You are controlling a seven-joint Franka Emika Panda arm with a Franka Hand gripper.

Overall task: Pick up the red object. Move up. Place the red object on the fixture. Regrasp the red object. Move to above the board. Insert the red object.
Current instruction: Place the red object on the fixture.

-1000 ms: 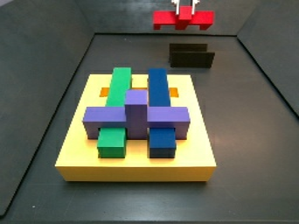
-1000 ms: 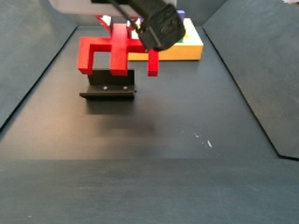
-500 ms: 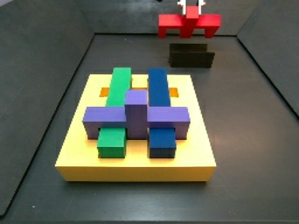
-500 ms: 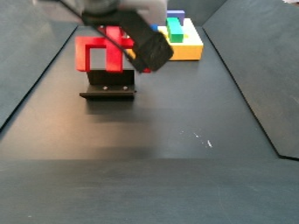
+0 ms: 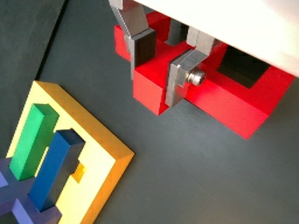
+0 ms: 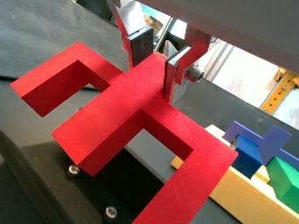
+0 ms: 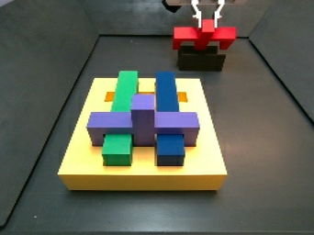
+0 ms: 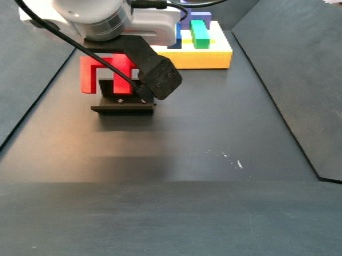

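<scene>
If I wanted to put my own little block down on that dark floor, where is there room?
The floor in front of the fixture is bare, as are the strips beside the board. It is crowded at the fixture, where the gripper holds the red object.

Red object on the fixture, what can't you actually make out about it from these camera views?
- Whether the red object rests fully in the fixture: its own body hides the contact in both side views.
- In a side view, the gripper's dark wrist housing covers part of the red object.
- Grip pressure: the fingers flank the stub, but pad contact is hidden.
- The board is cut off by the frame edge in both wrist views.
</scene>
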